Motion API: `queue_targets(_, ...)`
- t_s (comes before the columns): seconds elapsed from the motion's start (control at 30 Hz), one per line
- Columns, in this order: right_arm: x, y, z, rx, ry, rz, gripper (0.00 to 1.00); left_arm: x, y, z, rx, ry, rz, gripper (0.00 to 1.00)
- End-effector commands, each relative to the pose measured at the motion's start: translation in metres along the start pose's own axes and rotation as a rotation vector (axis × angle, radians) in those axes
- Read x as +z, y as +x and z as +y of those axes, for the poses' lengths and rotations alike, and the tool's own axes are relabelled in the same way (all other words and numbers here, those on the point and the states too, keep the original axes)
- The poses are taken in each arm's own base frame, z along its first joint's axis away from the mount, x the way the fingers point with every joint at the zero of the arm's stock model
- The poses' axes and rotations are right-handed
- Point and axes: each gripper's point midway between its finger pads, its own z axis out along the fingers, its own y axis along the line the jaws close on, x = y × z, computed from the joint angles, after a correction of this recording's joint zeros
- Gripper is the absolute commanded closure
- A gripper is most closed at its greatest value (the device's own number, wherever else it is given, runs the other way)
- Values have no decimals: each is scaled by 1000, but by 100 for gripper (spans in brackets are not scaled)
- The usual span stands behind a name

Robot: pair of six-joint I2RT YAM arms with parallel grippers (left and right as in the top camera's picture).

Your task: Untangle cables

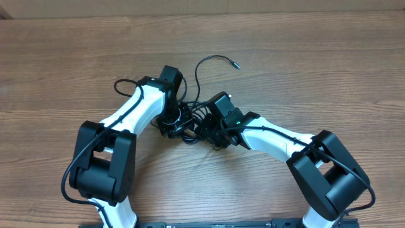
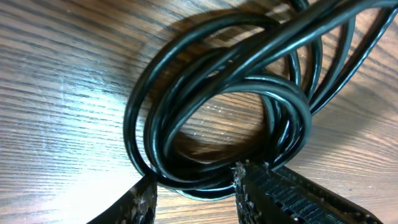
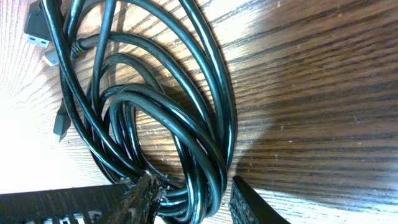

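Meeting over the middle of the desk [image 1: 304, 57], both arms reach down into one small dark heap of cables [image 1: 190, 123] that lies between them, one arm at each side, a placing that looks meant to let them draw the strands apart in opposite directions. The left pincer [image 2: 193, 196] stands partway spread with the low bend of a several-strand coil sitting between its fingers, probably because that bend is the easiest part of the loop to catch. Whether it squeezes the strands or only straddles them, I cannot tell. The right pincer [image 3: 189, 202] does much the same on its side: its fingers are apart, several glossy black strands run down between them, and again the frames do not settle whether they are pinched or merely enclosed. Near the top left of the right wrist view lie USB plugs [image 3: 38, 28], and a small black plug [image 3: 62, 121] rests lower against the coil, so some ends are loose on the wood and could be pulled out through the loops. One free end [image 1: 215, 58] already arcs away from the heap toward the far side of the desk, clear of both arms. No brand, label or other writing can be read on the cables, the plugs, the arms or the wood-grain surface
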Motion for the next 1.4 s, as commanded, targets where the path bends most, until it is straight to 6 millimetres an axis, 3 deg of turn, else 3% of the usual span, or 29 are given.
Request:
queue_targets(0.0,1,-1,-1,-2,8,-13,64,6,5,12,-17,-60,14,57)
queue_targets(0.17,1,-1,-1,-2,7,-14,63,7,12,26,-13,-145,15,57)
queue_targets(0.27,1,-1,-1,-2,8,-14,63,16,0,17,-67,-108,-51,59)
queue_targets(0.37,1,-1,-2,-2,8,-13,63,17,2,15,-82,-107,-54,64)
queue_targets(0.6,1,-1,-1,-2,8,-13,63,17,-1,13,-78,-99,-62,96)
queue_targets(0.7,1,-1,-1,-2,8,-13,58,15,-2,12,-56,-94,-66,96)
queue_targets(0.77,0,0,-1,2,4,1,62,1,-9,14,-75,-67,-92,96)
queue_targets(0.9,-21,9,27,-102,-207,205,62,-32,-11,21,-140,14,-94,96)
queue_targets(1.03,-36,20,45,-180,-345,320,60,-47,-4,18,-322,153,30,96)
queue_targets(1.17,-43,40,60,-207,-412,399,58,-52,4,18,-490,187,109,96)
queue_targets(1.27,-36,50,57,16,-323,437,66,-53,3,9,-600,222,137,96)
queue_targets(1.37,-24,48,53,90,-257,366,68,-55,-3,1,-623,265,135,96)
